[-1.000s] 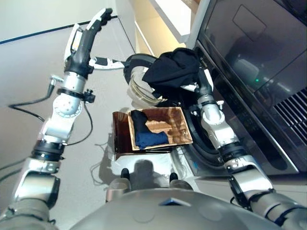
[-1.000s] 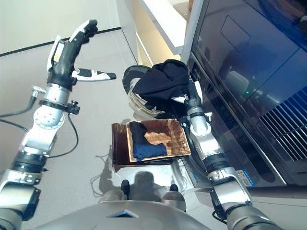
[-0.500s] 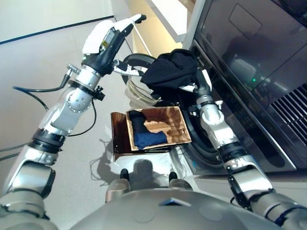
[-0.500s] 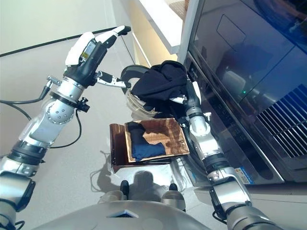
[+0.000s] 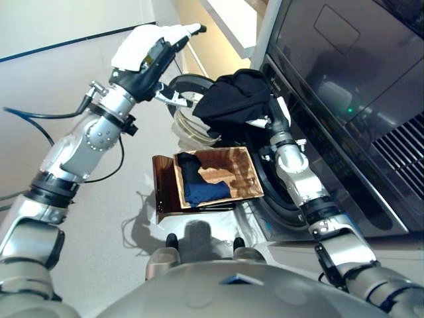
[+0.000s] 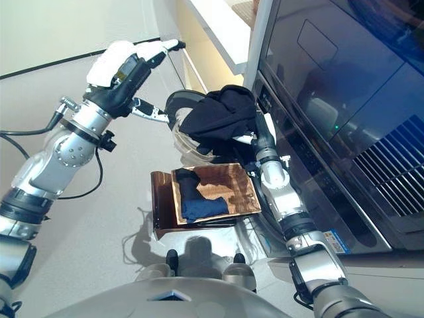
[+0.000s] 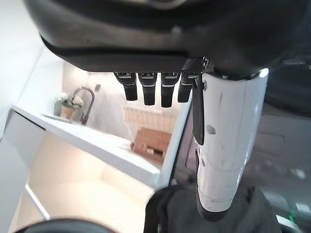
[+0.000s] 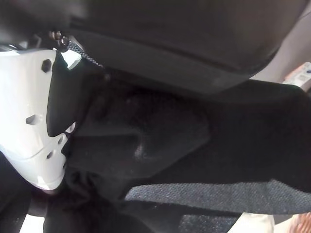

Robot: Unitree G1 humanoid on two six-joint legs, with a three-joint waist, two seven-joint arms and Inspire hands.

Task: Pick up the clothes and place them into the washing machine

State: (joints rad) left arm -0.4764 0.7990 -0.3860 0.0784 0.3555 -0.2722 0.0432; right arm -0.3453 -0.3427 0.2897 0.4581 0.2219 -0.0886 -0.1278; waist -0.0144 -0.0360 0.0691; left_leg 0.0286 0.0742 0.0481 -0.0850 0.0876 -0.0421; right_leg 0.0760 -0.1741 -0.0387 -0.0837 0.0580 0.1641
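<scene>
Nearest the robot, a brown wooden crate (image 5: 235, 173) sits on the floor (image 5: 40, 86) before the washing machine (image 6: 311, 106), holding a folded dark blue garment (image 5: 199, 185) at its left side. Just beyond the crate, the right hand (image 5: 277, 122) is raised with a black garment (image 5: 235, 99) bunched over it; in the right wrist view the cloth (image 8: 194, 145) presses against the palm and the white-covered thumb (image 8: 29, 131), so the fingers appear closed on it, though they are mostly hidden under the fabric. The black garment hangs above the far edge of the crate, beside the machine's dark front panel. Behind and below it, the round open door (image 5: 189, 109) of the machine shows its glass bowl. Farther left, the left hand (image 5: 149, 56) is held in the air with its fingers (image 7: 146, 90) straight and its thumb spread, gripping nothing; its fingertips point past the black garment, near it but apart. Past them, the left wrist view shows a white shelf (image 7: 92, 145).
</scene>
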